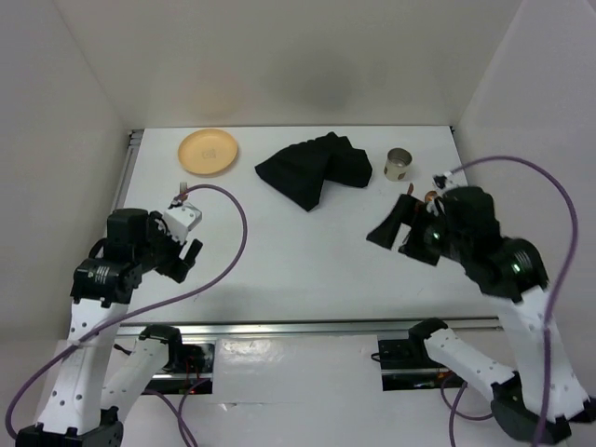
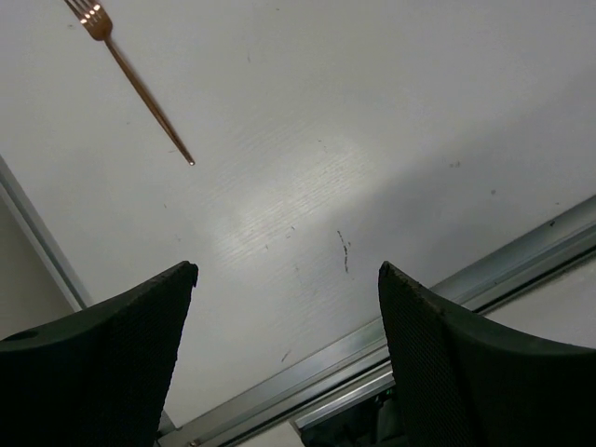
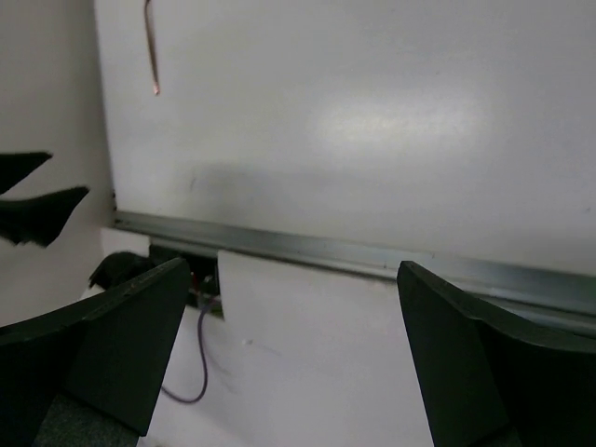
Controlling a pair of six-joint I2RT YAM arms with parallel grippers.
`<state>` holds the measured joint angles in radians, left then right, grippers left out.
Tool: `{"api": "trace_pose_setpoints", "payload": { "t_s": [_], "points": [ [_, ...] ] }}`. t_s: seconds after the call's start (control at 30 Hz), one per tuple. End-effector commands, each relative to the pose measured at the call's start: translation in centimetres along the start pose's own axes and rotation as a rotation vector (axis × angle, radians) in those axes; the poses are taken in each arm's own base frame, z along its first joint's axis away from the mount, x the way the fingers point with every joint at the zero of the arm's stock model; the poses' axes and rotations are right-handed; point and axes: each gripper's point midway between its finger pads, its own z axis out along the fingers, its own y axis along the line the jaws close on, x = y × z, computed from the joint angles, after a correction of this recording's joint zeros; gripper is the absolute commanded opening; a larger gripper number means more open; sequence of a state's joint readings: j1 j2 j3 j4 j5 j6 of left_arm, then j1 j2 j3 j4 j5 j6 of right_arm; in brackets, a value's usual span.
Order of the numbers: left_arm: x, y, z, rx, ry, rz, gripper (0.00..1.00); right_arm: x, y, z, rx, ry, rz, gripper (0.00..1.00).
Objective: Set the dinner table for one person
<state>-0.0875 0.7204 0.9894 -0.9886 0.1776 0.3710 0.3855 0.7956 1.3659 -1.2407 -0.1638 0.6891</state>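
The dinner table (image 1: 279,251) is a white top with a silver rail (image 1: 307,324) along its near edge. A yellow plate (image 1: 209,151) lies at the back left. A crumpled black cloth (image 1: 315,168) lies at the back middle, with a metal cup (image 1: 398,164) to its right. A copper fork (image 2: 140,88) lies on the table beyond my left gripper (image 2: 289,270), which is open and empty over the near left (image 1: 189,261). My right gripper (image 1: 386,242) is open and empty above the table's right side; it also shows in the right wrist view (image 3: 293,270).
Copper cutlery (image 1: 433,196) lies partly hidden behind my right arm. White walls close in the table at the back and sides. The right wrist view shows the near rail (image 3: 372,256), a thin copper handle (image 3: 151,47) and a purple cable (image 3: 200,372).
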Motion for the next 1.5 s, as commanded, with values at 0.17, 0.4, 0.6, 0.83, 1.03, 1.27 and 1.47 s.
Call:
{"api": "trace_pose_setpoints", "payload": {
  "t_s": [0.17,0.4,0.6,0.83,1.03,1.27,1.47],
  "points": [
    [-5.3,3.8,1.6,-0.088,-0.042,-0.079,0.86,-10.7,0.3,16.7,0.172,-0.099,-0.096,1.00],
    [-6.3,5.4,3.6,-0.099,0.032,-0.120,0.86,-13.8,1.0,31.9,0.051,0.011,-0.177,1.00],
    [-6.4,7.1,4.6,-0.149,0.107,-0.097,0.86,-13.0,-0.9,42.5,0.023,0.118,-0.197,1.00],
    [-6.8,8.2,6.0,-0.177,0.120,-0.088,0.87,-11.7,0.5,44.2,-0.151,0.145,-0.293,0.17],
    [-5.9,6.7,10.2,-0.042,0.167,-0.104,0.87,-7.5,0.6,37.6,-0.219,0.232,-0.309,0.00],
    [-6.9,1.0,16.0,0.357,0.239,-0.251,0.82,0.6,-0.3,35.3,-0.284,0.421,-0.185,0.00],
    [-5.1,-1.9,21.9,0.431,0.413,-0.288,0.85,1.7,-0.5,34.7,-0.256,0.409,-0.184,0.25]
  ]
}}
